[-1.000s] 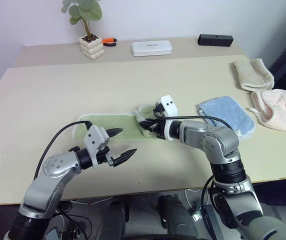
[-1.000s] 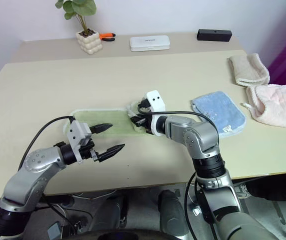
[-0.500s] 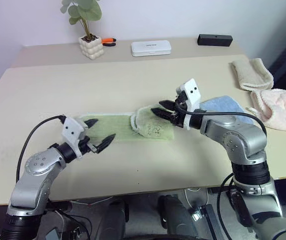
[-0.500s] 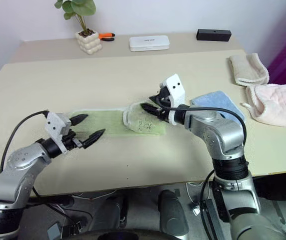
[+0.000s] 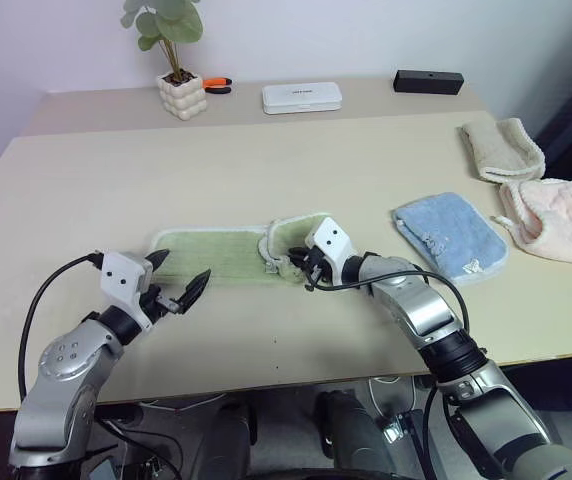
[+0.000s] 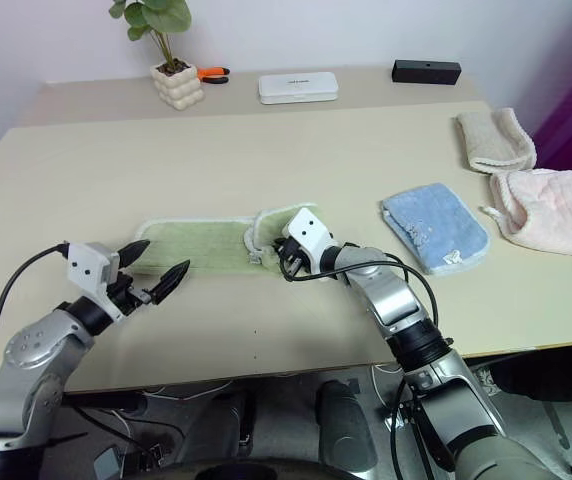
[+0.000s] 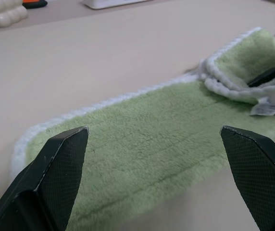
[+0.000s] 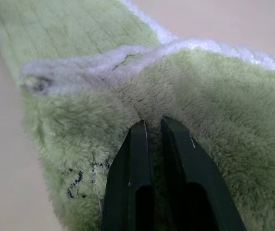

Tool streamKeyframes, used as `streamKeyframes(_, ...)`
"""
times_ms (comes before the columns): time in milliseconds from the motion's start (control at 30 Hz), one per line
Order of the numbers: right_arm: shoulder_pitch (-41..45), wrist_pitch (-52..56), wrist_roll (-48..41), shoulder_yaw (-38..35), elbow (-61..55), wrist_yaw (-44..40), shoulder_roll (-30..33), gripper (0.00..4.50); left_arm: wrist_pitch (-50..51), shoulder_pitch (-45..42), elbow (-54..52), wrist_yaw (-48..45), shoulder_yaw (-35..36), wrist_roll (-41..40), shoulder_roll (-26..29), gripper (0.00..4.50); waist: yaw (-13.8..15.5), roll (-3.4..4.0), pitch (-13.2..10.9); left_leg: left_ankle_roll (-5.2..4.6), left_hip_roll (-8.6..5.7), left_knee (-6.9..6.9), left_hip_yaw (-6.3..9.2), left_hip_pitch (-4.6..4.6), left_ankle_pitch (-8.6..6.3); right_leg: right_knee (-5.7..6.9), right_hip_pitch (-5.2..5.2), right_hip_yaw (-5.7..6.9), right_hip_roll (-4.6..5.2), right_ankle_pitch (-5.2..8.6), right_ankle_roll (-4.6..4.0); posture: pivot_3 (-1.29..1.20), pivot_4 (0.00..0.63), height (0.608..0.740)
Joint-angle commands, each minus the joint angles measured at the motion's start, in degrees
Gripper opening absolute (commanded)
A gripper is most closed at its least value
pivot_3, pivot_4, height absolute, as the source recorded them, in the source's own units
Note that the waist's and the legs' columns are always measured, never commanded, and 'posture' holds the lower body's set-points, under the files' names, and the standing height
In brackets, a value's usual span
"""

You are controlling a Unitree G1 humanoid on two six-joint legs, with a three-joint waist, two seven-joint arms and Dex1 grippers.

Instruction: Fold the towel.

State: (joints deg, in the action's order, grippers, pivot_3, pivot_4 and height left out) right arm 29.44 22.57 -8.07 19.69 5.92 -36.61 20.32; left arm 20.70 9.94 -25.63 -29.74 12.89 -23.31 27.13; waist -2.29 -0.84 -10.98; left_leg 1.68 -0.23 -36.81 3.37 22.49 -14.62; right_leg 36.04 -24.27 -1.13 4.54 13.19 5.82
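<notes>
The light green towel (image 5: 216, 252) lies flat as a long strip in the middle of the table, its right end (image 5: 291, 238) turned up and folded back on itself. My right gripper (image 5: 302, 268) sits low at that folded end. In the right wrist view its black fingers (image 8: 138, 144) are pressed together into the green pile, shut on the towel (image 8: 94, 91). My left gripper (image 5: 181, 268) hovers at the towel's left front corner, open wide with nothing in it. The left wrist view shows its two fingertips (image 7: 68, 144) spread, with the towel (image 7: 142, 139) beyond them.
A light blue towel (image 5: 451, 235) lies right of the green one, with a cream towel (image 5: 504, 148) and a pink towel (image 5: 554, 220) near the right edge. At the back stand a potted plant (image 5: 183, 95), orange pliers (image 5: 218, 85), a white case (image 5: 302, 96) and a black box (image 5: 429, 81).
My right gripper came down from above the folded end and closed on it. The left gripper drew back to the left, from the towel's middle to its left front corner, staying open.
</notes>
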Motion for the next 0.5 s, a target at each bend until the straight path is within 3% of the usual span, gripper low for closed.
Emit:
streamKeyframes(33, 2.82, 1.62, -4.11, -5.71, -6.28, -2.29, 0.36, 0.92, 4.27, 4.28, -5.39, 1.31, 4.01, -4.76, -0.24, 4.5, -0.03, 0.0, -0.04, 0.0, 0.0, 0.0, 0.0, 0.02, 0.0, -0.01, -0.02, 0.0, 0.0, 0.0, 0.0, 0.0, 0.15, 0.738)
streamKeyframes(100, 4.72, 0.1, -4.18, -6.52, -10.14, -4.47, 1.83, 1.69, 9.18, 6.1, -7.13, 3.87, 6.23, -9.53, -1.62, 4.5, 0.01, 0.04, -0.1, 0.0, 0.0, 0.0, 0.01, 0.04, 0.0, 0.0, -0.04, -0.01, 0.01, 0.0, 0.0, 0.0, 0.15, 0.738)
streamKeyframes(267, 7.01, -5.53, -1.29, -2.68, -17.86, -12.35, 6.85, 4.22, 21.44, 4.9, -6.42, 15.18, 11.8, -20.84, -6.46, 4.5, 0.37, 0.0, -0.08, 0.0, 0.0, -0.02, 0.08, 0.04, 0.0, -0.02, 0.0, 0.06, 0.01, 0.01, 0.01, 0.0, 0.15, 0.738)
streamKeyframes(300, 7.07, -6.24, -1.15, -2.01, -19.02, -13.61, 7.37, 4.44, 23.3, 4.0, -5.92, 17.74, 12.49, -22.12, -7.48, 4.5, 0.4, -0.04, -0.06, 0.0, -0.01, -0.03, 0.08, 0.04, 0.0, -0.02, 0.0, 0.05, 0.03, 0.0, 0.04, 0.0, 0.15, 0.738)
streamKeyframes(500, 3.98, -8.49, 0.53, 0.53, -20.44, -14.45, 6.66, 4.44, 32.6, -5.24, 0.13, 33.9, 18.38, -34.8, -13.63, 4.5, 1.45, -0.07, -0.03, 0.0, -0.02, -0.14, 0.15, -0.08, 0.0, 0.03, 0.18, 0.1, 0.0, -0.08, 0.15, 0.0, 0.15, 0.738)
